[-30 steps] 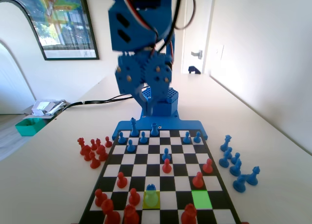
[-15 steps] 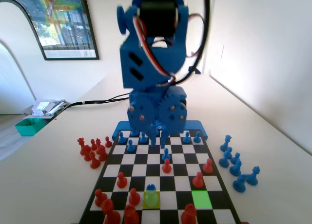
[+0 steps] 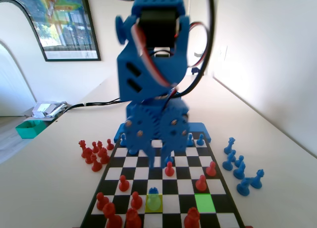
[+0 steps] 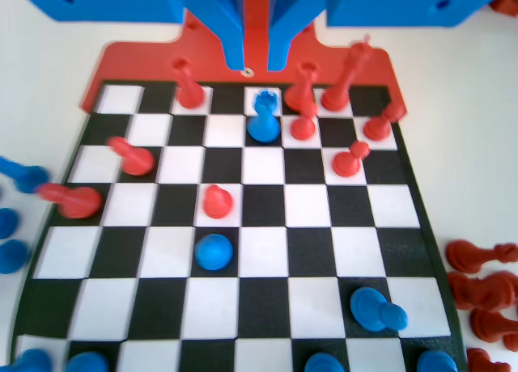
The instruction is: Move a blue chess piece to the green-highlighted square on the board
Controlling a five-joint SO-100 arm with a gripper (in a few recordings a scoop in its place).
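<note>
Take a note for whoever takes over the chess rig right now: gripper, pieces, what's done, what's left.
Gripper: low over mid-board, jaws slightly apart, holding nothing.
Blue chess piece: standing on the yellow-tinted square, close by the gripper in the fixed view, not gripped.
Green-highlighted square: near the fixed camera, right of centre, with no piece on it.
Done: nothing moved onto green yet.
Left: grasp the blue piece, lift it, and set it on the green square of the board.

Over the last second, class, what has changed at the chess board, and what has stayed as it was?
The blue arm swung forward over the board and lowered, bringing the gripper down from above its base to just over the middle rows. It has taken hold of nothing. Every piece stayed put: the blue chess piece stands on the yellow-tinted square, and the green-highlighted square remains empty.
</note>
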